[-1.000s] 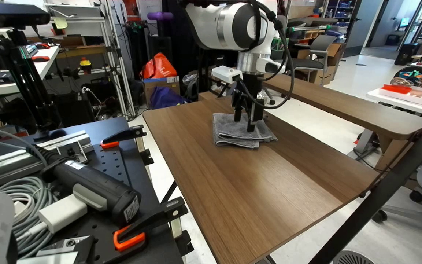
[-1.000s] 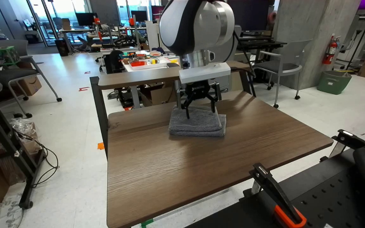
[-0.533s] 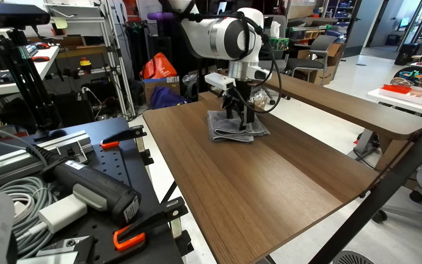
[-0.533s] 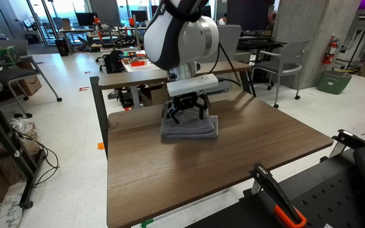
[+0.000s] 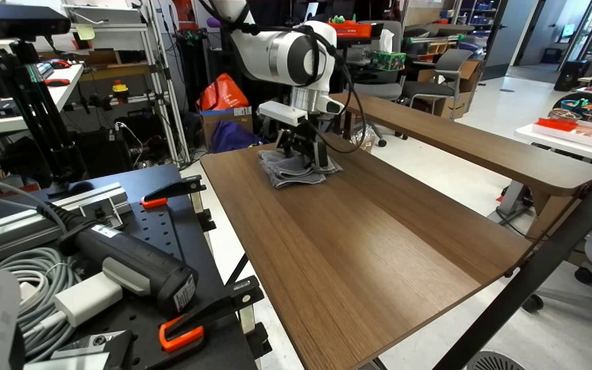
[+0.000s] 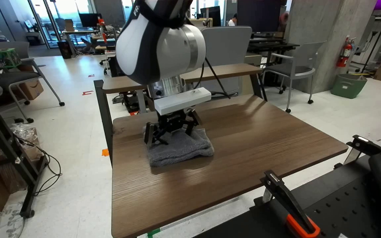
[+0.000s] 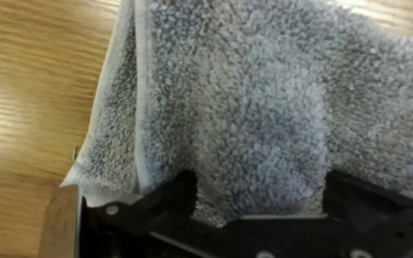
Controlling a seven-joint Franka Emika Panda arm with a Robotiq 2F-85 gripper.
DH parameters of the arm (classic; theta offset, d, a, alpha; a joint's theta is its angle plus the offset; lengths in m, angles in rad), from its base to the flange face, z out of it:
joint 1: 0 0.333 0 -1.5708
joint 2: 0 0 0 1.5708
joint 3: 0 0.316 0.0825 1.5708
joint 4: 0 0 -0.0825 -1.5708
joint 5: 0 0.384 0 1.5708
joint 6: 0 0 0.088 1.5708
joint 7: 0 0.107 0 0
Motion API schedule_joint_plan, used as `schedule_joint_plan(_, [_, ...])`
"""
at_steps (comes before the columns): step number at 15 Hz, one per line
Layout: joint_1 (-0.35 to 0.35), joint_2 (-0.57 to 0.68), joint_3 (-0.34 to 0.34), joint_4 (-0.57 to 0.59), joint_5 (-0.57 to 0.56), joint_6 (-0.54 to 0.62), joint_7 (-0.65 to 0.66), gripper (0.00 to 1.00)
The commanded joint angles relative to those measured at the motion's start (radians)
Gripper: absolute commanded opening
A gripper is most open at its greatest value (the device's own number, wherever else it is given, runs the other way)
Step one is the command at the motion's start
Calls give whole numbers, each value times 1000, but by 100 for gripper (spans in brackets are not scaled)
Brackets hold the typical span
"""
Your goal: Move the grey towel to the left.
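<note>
The grey towel (image 5: 291, 176) lies folded and rumpled on the wooden table, and it also shows in an exterior view (image 6: 181, 151). My gripper (image 6: 177, 138) is low over the towel, tilted, its fingertips at the cloth; it also shows in an exterior view (image 5: 304, 160). In the wrist view the towel (image 7: 249, 100) fills most of the picture, with a folded edge at the left. The gripper (image 7: 260, 190) has its two black fingers wide apart there, with cloth between and beneath them. Part of the towel is hidden under the gripper.
The brown table (image 5: 378, 257) has a raised shelf (image 5: 470, 139) along one long side. A black bench (image 5: 157, 221) with orange clamps (image 5: 180, 336), a dark handheld tool (image 5: 126, 257) and coiled cable (image 5: 49, 277) stands beside it.
The gripper and towel have moved together across the table, leftward in both exterior views. The towel has turned a little and become more rumpled. The gripper has tilted more. The fingers stay apart.
</note>
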Motion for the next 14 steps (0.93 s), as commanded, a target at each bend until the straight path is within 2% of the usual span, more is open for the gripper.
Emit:
schedule_joint_plan(1, [16,50,59,21,-7,-62,-112,100])
schedule_joint_plan(7, [48,29,98,-17,-24,-191,-229,100])
schedule_joint_plan(14, [62,-74,62,-107,-61,-250,-179,100])
